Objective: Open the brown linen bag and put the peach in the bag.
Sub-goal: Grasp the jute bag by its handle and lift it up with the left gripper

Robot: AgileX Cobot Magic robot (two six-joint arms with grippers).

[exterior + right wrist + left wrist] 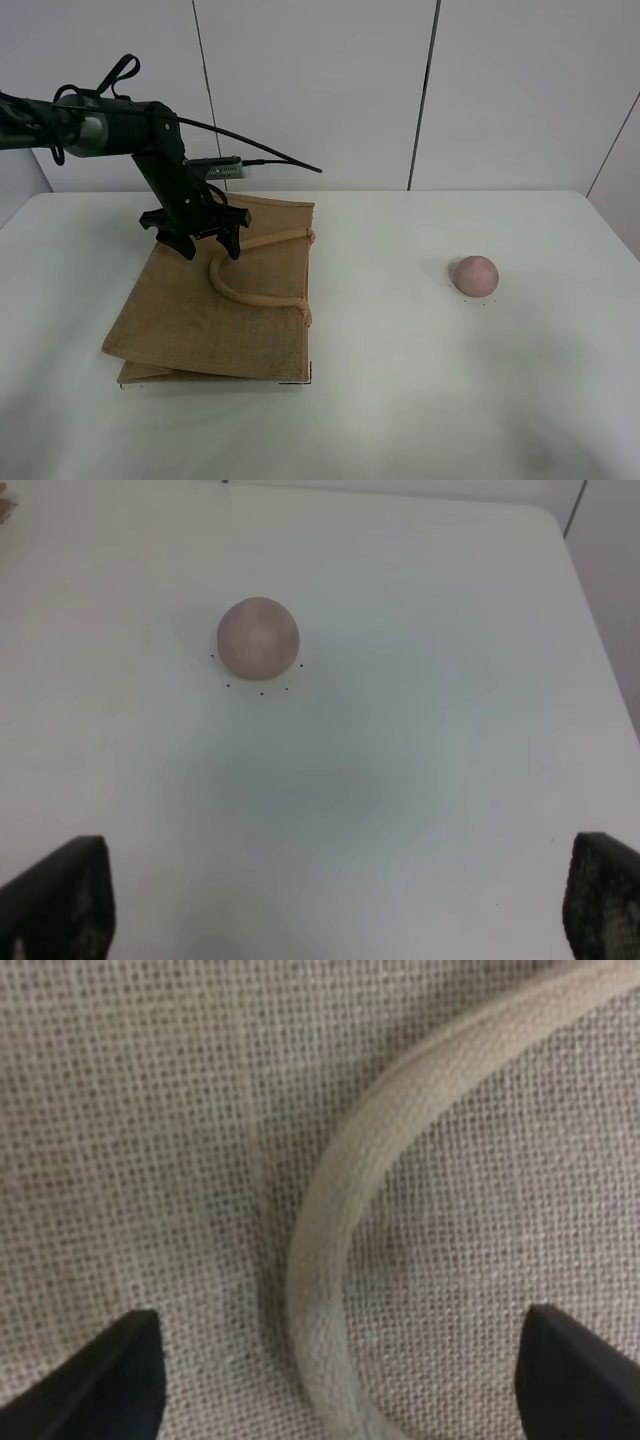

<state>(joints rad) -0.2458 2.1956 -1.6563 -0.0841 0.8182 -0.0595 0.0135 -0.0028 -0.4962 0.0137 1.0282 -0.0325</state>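
Since my left end effector (210, 247) hangs released over the bag (180, 320), I'd lower it astride the handle (335, 1230), pinching only that loop.

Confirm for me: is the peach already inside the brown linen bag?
No, the peach sits on the white table, apart from the brown linen bag, which lies flat.

The left hand (210, 245) hides a stretch of the handle (250, 297) and the far corner of the brown linen bag (190, 320); its arm (60, 125) runs off the edge. Each wrist view shows only fingertips (60, 900), cropped at the corners; the close weave (150, 1110) is blurred
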